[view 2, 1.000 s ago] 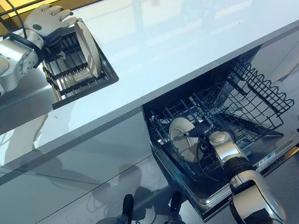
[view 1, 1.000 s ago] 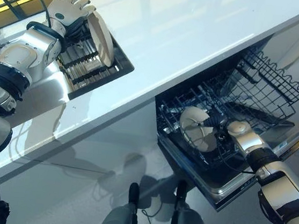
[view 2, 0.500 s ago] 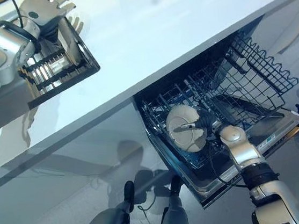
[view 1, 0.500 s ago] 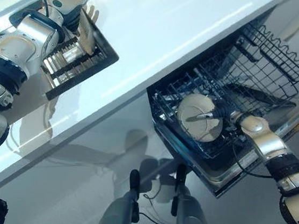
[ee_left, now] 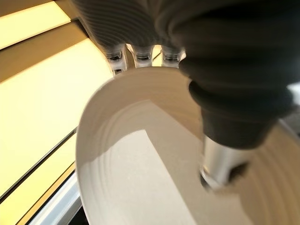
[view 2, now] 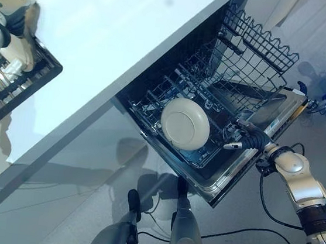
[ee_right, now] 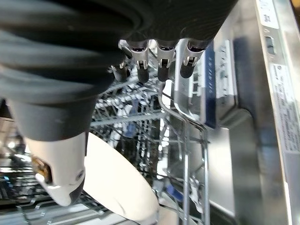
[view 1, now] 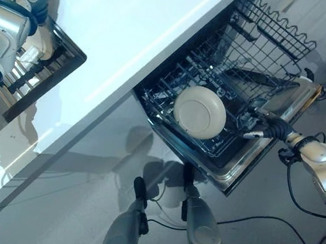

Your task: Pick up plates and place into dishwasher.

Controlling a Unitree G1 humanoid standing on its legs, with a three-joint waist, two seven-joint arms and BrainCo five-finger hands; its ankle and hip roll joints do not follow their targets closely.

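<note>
A white plate (view 1: 200, 112) fills the lower rack's (view 1: 170, 108) front; tines behind stand free.

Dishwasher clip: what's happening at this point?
A round white plate lies nearly flat in the pulled-out lower wire rack of the open dishwasher. The right hand is open beside the rack, holding nothing. Up on the white counter, the left hand is closing around a second white plate at the black dish rack.

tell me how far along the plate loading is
Done: one plate lies in the dishwasher's lower rack, with the right hand open beside it. In hand: the left hand is closing around a second plate at the countertop rack. Left: carrying that one over.
</note>
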